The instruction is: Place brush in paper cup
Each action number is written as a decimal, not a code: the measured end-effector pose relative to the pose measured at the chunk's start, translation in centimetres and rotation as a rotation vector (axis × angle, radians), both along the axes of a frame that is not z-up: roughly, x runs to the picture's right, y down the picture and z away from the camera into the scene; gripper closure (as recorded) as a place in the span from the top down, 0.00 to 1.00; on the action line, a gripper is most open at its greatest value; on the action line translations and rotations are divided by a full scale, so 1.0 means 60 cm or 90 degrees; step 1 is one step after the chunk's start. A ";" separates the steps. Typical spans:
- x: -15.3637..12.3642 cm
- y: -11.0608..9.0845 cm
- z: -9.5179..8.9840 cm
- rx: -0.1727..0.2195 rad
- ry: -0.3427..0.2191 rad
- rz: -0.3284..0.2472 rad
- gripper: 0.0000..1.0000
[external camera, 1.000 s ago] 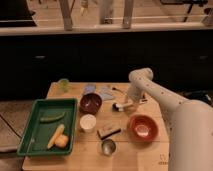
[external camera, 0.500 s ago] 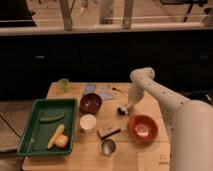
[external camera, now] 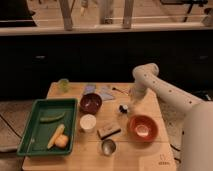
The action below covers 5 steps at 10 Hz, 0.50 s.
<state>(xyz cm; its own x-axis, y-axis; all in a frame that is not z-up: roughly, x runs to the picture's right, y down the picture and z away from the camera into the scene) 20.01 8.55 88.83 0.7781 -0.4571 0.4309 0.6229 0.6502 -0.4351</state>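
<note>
Camera view: gripper (external camera: 133, 101) poised centre-right, grip state impossible to tell; brush (external camera: 118, 90) lying crosswise just in front, to the left; paper cup (external camera: 88, 122) waiting left, nearer.

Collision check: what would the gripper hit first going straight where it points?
Probably the bare table, right under the gripper; it points down, beside the orange bowl. Depth is unclear.
</note>
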 end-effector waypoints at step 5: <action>-0.007 -0.011 -0.045 0.012 -0.008 -0.015 0.01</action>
<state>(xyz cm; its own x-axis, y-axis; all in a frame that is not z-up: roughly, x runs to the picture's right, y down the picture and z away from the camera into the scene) 19.61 7.87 86.11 0.7613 -0.4837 0.4319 0.6438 0.6432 -0.4146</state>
